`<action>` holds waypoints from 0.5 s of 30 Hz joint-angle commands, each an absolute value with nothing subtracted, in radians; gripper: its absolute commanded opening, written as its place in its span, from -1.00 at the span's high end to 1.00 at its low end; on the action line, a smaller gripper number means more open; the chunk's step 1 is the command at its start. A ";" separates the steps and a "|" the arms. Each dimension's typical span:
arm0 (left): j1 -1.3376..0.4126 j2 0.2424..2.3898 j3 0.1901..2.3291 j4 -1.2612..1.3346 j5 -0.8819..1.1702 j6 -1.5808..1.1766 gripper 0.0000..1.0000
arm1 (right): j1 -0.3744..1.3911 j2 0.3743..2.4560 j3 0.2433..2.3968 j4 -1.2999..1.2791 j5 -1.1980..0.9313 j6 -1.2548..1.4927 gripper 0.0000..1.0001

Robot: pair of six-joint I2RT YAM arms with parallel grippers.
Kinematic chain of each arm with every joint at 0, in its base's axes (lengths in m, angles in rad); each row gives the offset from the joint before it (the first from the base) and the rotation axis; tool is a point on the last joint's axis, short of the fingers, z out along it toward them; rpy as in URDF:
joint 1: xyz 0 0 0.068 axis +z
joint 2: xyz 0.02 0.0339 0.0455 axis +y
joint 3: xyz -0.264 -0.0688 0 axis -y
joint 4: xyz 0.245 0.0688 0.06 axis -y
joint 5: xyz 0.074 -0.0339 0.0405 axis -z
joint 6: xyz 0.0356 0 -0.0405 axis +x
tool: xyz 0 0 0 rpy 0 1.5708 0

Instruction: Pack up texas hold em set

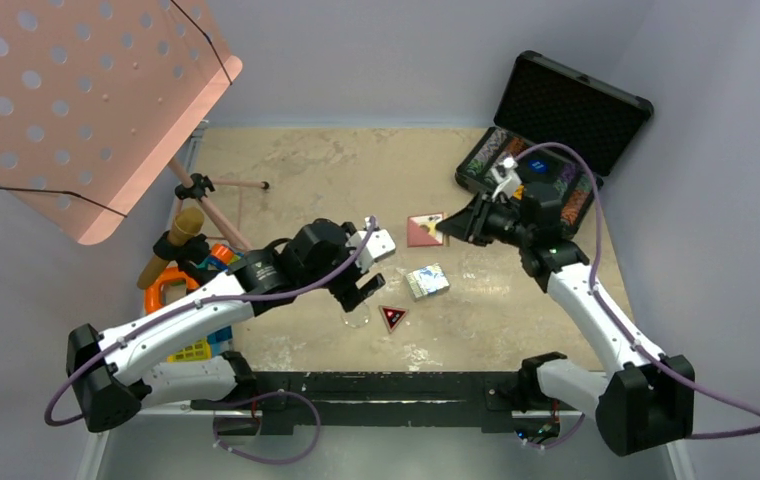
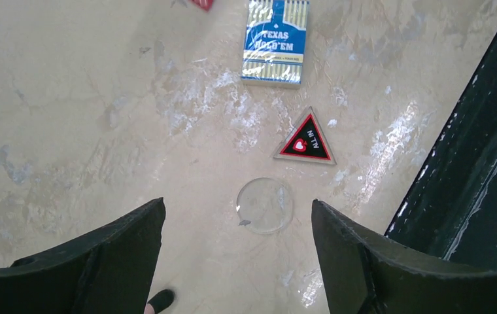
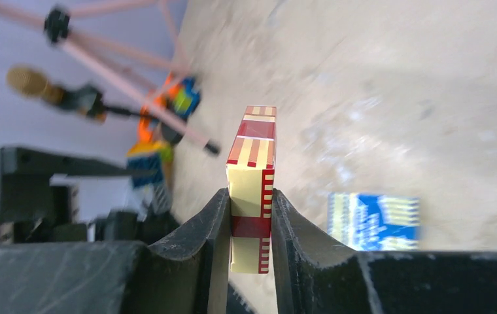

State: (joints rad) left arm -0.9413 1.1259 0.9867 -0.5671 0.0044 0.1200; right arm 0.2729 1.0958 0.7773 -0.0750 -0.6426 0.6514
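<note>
The black briefcase [image 1: 568, 108] stands open at the back right, with rows of coloured chips [image 1: 489, 153] in its foam. My right gripper [image 1: 448, 228] is shut on the red card deck [image 3: 252, 163] and holds it edge-up above the table in front of the case. The blue deck [image 1: 426, 281] lies flat mid-table and also shows in the left wrist view [image 2: 275, 40]. My left gripper [image 2: 238, 216] is open and empty above the clear round button [image 2: 265, 205]. The dark triangular marker [image 2: 306, 139] lies just beyond the button, and also shows in the top view [image 1: 392, 318].
The pink perforated music stand [image 1: 86, 100] overhangs the back left, with its tripod legs [image 1: 218, 205] on the table. A microphone [image 1: 171, 245], an orange item [image 1: 164, 290] and a yellow and blue crate [image 1: 204, 345] sit at the left edge. A black rail [image 1: 376, 385] runs along the near edge.
</note>
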 commanded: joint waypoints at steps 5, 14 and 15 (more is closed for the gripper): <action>-0.796 1.036 1.062 -0.529 0.077 -0.035 -0.73 | 0.013 1.082 0.862 -0.037 -0.394 0.520 1.00; -0.683 1.073 1.105 -0.567 0.033 -0.162 -0.75 | -0.248 1.263 1.004 0.147 -0.225 0.532 1.00; -0.684 1.072 1.103 -0.569 0.023 -0.165 -0.75 | -0.268 1.322 1.030 0.166 -0.242 0.543 1.00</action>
